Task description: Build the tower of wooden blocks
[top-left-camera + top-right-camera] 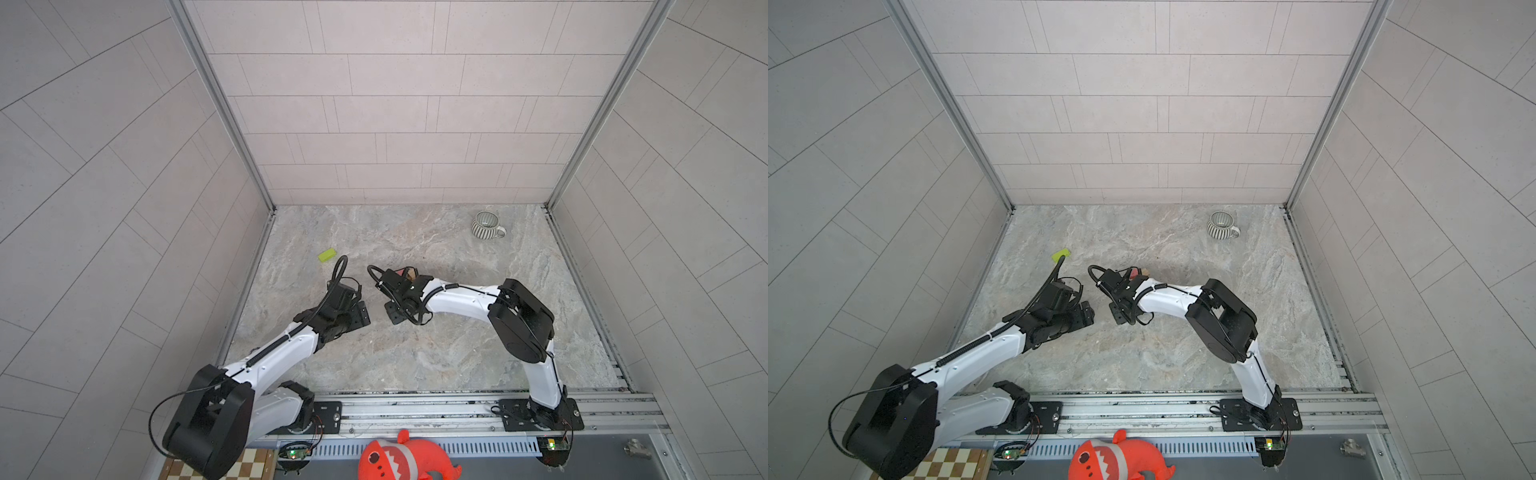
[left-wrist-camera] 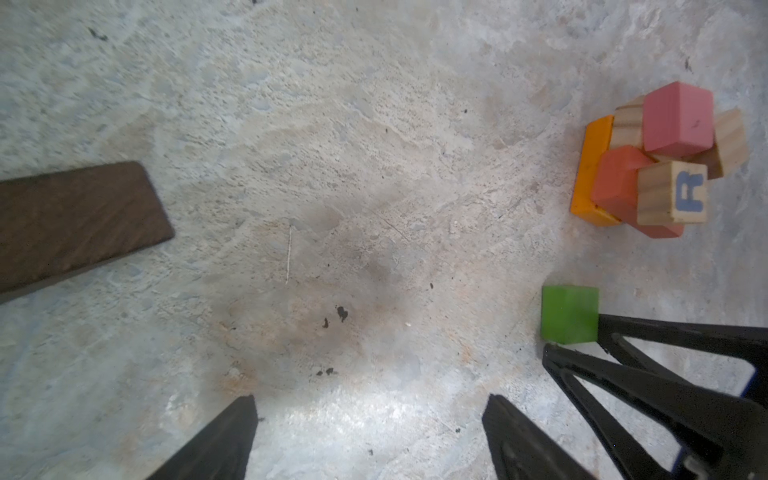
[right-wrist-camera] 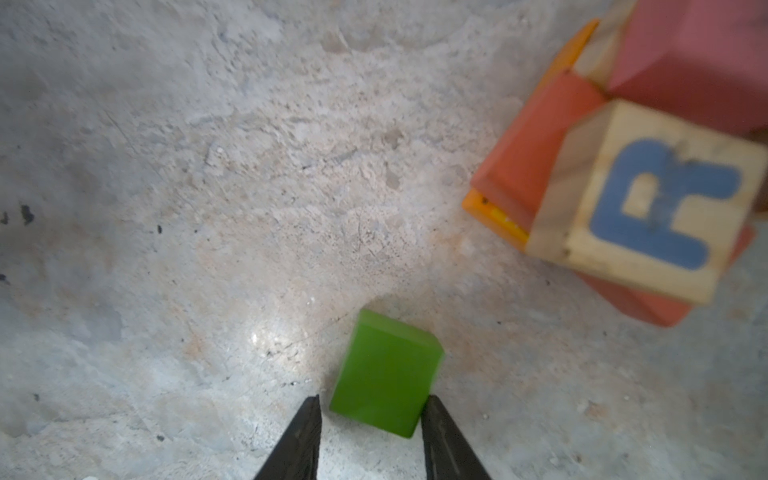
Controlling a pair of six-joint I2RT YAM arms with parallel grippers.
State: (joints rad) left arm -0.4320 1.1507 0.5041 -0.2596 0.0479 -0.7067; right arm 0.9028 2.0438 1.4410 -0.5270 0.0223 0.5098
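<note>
Starting at the right claw (image 3: 372, 399), we see its two black fingers standing partly apart, gripping nothing. A bright green wooden block (image 3: 388, 374) lies on the marbled grey tabletop (image 3: 166, 166) just ahead of the tips. One of its corners touches a finger, and its outline is slightly blurred.

Near that block, but apart from it, stands the wood block tower (image 2: 648, 166), a loose pile rather than a neat column. A flat orange wooden slab (image 2: 590, 174) lies at the bottom with a red-orange wooden block (image 2: 615, 183) on it. A tan wooden cube with a blue letter R (image 2: 673, 195) sits on top of that. Beside it, a pink wooden cube (image 2: 677, 120) appears to rest on plain tan wooden blocks (image 2: 729, 139).

The left claw (image 2: 370, 399) is spread wide and holds nothing. In its wrist view a dark brown flat wooden plank (image 2: 75, 220) lies well apart from the pile.

In both top views the left arm's end sits at nine o'clock of the right wrist, close but not touching. The pile's pink and tan tops peek out at about one o'clock of that wrist. A yellow-green flat block (image 1: 327, 254) lies near the left arm's end, at eleven o'clock. A grey-and-white striped ceramic mug (image 1: 487, 225) stands upright, well apart, at two o'clock of the pile.
</note>
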